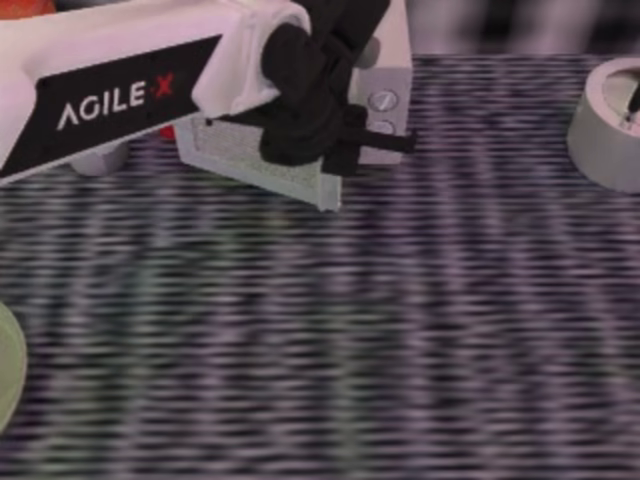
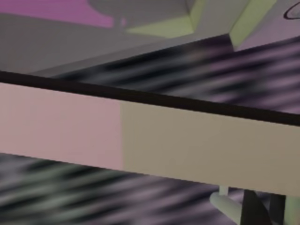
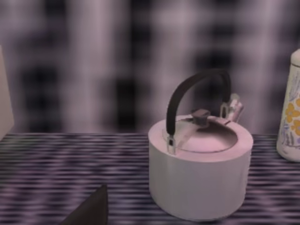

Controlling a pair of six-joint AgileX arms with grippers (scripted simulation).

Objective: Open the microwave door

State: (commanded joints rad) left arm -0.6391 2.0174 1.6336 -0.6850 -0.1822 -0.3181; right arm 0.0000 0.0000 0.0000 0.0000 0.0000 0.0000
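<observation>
So there's a grey round pot sitting at the far right edge of the table, and the right wrist view shows it's got a domed lid and an arched black handle. Just beside it stands a cream jug with yellow flowers. A pale green plate peeks in at the left edge. The tablecloth is a dark purple weave.

Light grey boxy microwave, speckled mesh window on its flat grey door. Beside it, black-and-violet woven tablecloth; pale grey round pot, black arched handle.
</observation>
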